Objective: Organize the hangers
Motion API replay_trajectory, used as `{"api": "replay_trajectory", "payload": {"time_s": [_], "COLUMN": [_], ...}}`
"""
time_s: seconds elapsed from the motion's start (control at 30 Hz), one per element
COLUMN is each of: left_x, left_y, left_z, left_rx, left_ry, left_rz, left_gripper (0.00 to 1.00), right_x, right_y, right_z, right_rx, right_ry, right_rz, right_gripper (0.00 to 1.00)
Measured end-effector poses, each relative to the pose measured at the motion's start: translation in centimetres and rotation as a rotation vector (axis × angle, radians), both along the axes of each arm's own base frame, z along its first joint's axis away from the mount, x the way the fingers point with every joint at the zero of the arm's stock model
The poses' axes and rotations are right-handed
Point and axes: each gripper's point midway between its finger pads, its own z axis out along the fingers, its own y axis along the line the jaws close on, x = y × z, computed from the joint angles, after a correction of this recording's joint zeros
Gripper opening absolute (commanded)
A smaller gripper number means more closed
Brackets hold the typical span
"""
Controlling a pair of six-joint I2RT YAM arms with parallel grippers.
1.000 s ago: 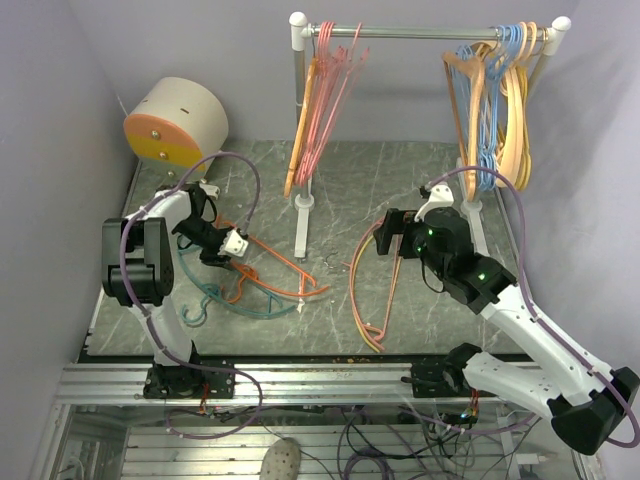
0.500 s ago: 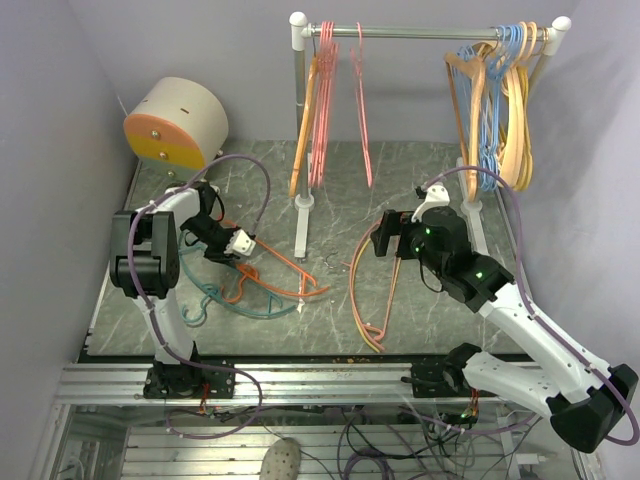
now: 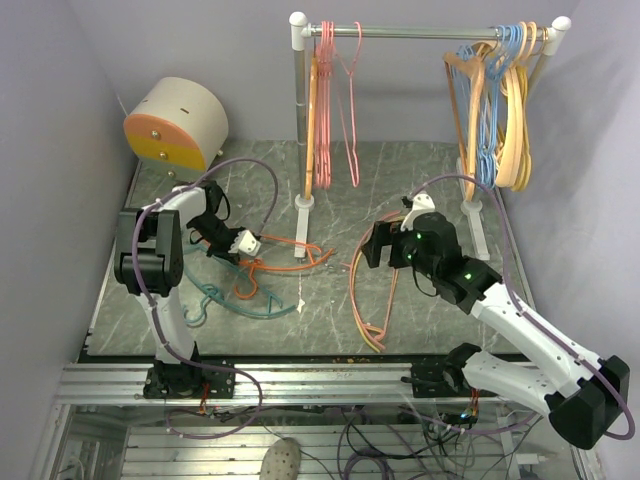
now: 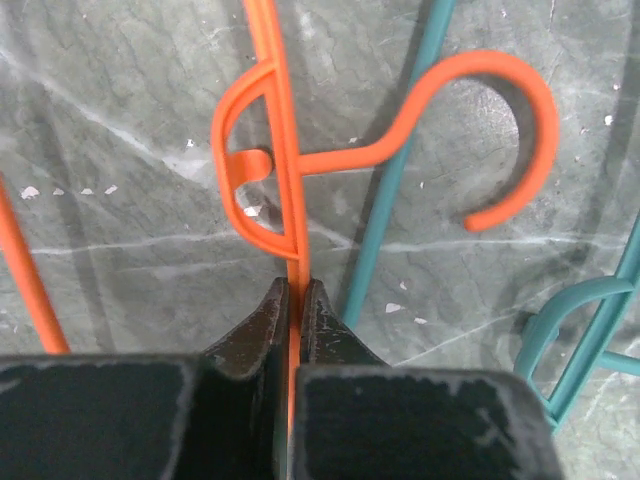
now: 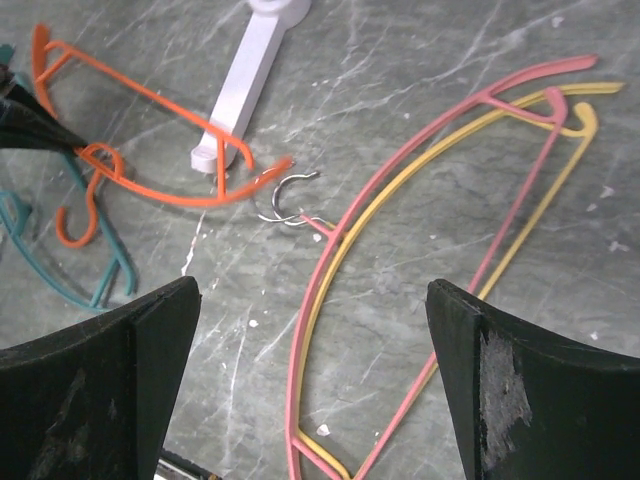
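Near the arm bases, the left gripper (image 4: 290, 300) pinches the orange hanger (image 4: 285, 150) by the bar near its neck where it crosses a teal hanger (image 4: 400, 200), while the right gripper (image 5: 315, 375) hangs spread above a pink hanger (image 5: 420, 130); a slow, straight lift should free it for the far rail (image 3: 420, 33).

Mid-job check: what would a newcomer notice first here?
On the grey marble table's left, the left gripper is clamped shut on a thin orange hanger near its hook. The right gripper hangs wide open over a pink hanger and a yellow hanger nested at centre-right. Behind, a metal rail holds pink hangers at left, a blue-and-tan bunch at right.
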Motion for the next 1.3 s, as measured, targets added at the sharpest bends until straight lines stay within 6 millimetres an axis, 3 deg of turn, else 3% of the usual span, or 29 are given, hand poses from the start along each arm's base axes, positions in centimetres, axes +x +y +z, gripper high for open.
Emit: {"api": "replay_trajectory", "payload": {"time_s": [0.27,0.43,0.57,0.67,0.77,0.83,0.9,1.07,1.3], "left_x": [-1.0,-3.3,-4.6,-5.4,-6.1,-6.5,-6.8,-7.6,-9.0], "left_y": [0.2,0.0,-0.6,-1.0,-1.3,-1.4,-1.5,-2.3,-4.3], "left_z": [1.7,5.7,9.0,10.4,10.7,10.6,10.4,10.6,12.2], "left_rx": [0.029,0.028,0.024,0.023,0.024,0.027,0.029,0.026,0.001], "left_ry": [0.052,0.050,-0.013,-0.040,-0.035,-0.019,-0.007,-0.002,-0.042], "left_rz": [-0.059,-0.124,-0.159,-0.172,-0.179,-0.179,-0.178,-0.190,-0.236], "left_gripper": [0.07,0.07,0.07,0.07,0.07,0.07,0.07,0.07,0.07], "right_x": [-0.8,-1.4,-2.4,-5.1,-9.3,-11.8,-12.8,-11.3,-9.3], "right_y": [2.0,2.9,4.7,7.6,11.0,12.1,12.2,11.3,11.7], "right_z": [-2.0,-2.5,-1.4,-0.6,0.1,-0.5,-1.7,-4.0,-3.8], "right_rx": [0.044,0.044,0.028,-0.014,-0.077,-0.175,-0.290,-0.588,-0.722], "right_ry": [0.015,0.003,-0.063,-0.137,-0.285,-0.409,-0.484,-0.615,-0.720], "right_rz": [0.116,0.179,0.250,0.355,0.514,0.593,0.636,0.638,0.614], "right_gripper": [0.94,0.95,0.96,0.97,0.98,0.98,0.98,0.99,0.97]}}
